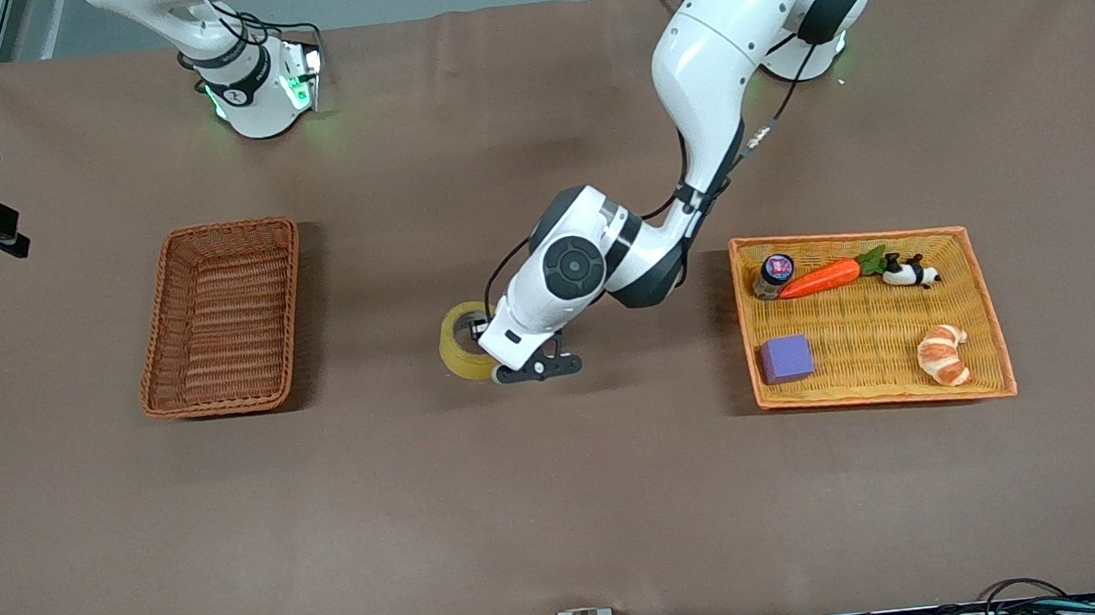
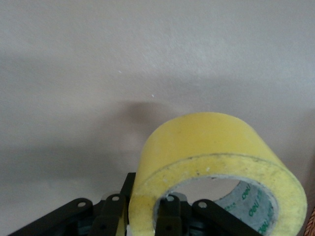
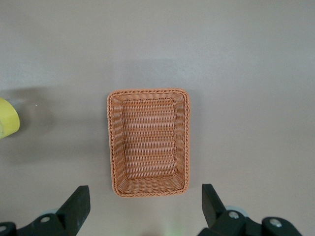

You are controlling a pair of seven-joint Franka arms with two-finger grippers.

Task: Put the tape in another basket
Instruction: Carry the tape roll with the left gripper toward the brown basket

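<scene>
Over mid-table, left gripper (image 1: 483, 346) jaws clamp the tape (image 1: 463, 349), green print unreadable; right gripper (image 3: 145, 206) jaws open above the basket (image 1: 221, 319).

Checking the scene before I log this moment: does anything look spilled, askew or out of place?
Nothing stands out. The tape is held by the left gripper over bare table between the basket and the tray, whose items sit tidily. The right gripper waits open over the basket.
</scene>
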